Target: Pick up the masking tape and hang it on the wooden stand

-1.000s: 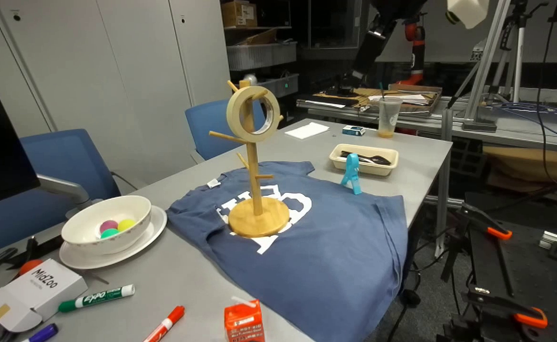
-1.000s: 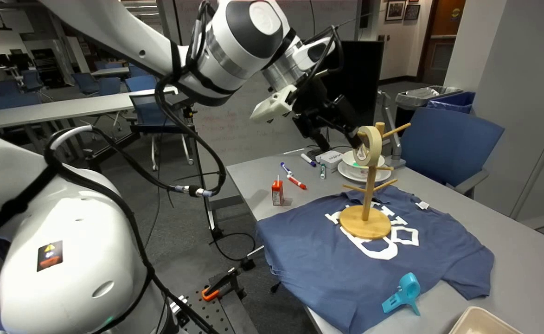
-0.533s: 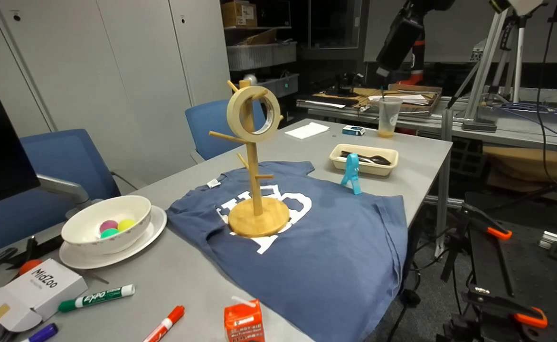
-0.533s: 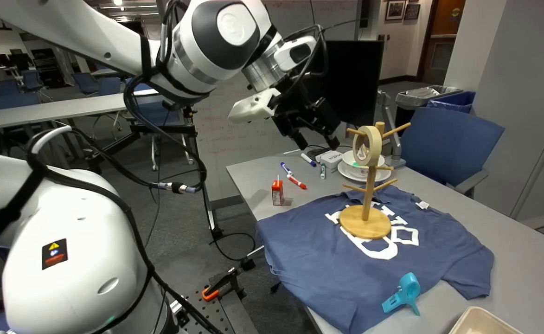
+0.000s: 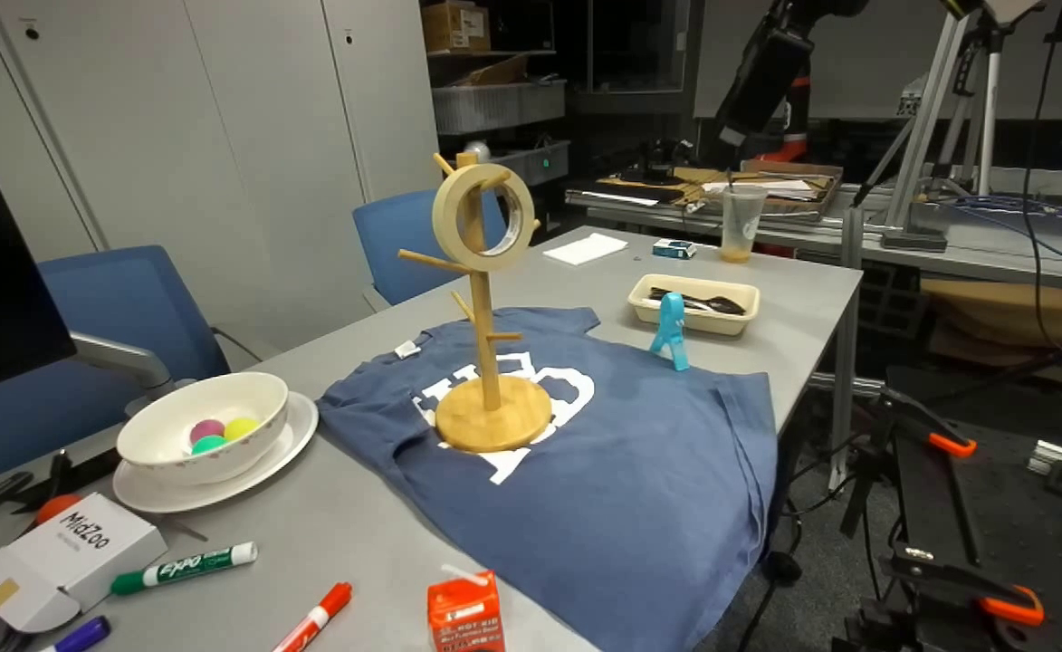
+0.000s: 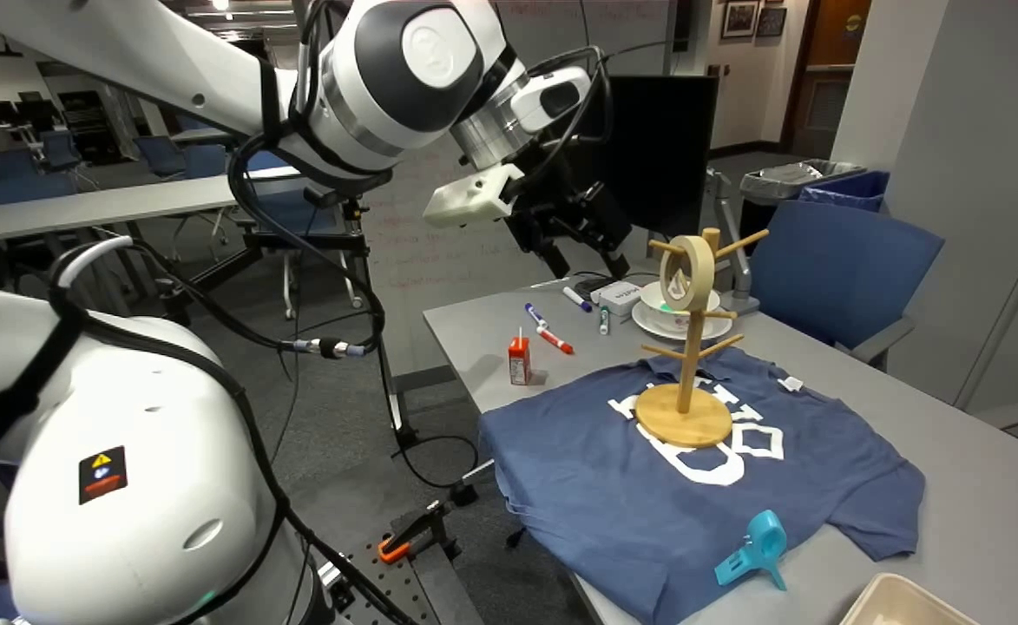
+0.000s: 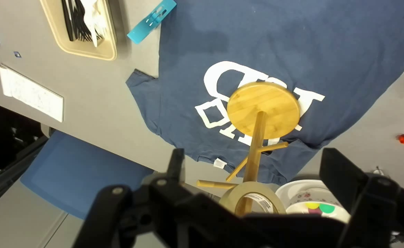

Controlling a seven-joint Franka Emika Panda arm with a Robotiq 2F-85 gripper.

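Your claw (image 7: pixel 254 156): jaws spread wide, gripping nothing, apart from the masking tape (image 5: pixel 445 215) | tape: hanging on an upper peg (image 6: pixel 665 246) of the wooden stand (image 5: pixel 483 317) | you can read: MidZoo on the white box (image 5: pixel 64 566), EXPO on the green marker (image 5: pixel 185 569), HOT KID on the red carton (image 5: pixel 467 616) (lettering on the blue shirt (image 5: pixel 630 507) partly covered by the stand)

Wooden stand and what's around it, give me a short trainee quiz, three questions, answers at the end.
1. True or false: the masking tape hangs on the wooden stand.
2. Pick one. The tool is: A, shut on the tape; B, open and clear of the tape; C, shut on the stand.
3. What does the white bowl sit on?
Key: 1, true; 2, B; 3, a white plate.
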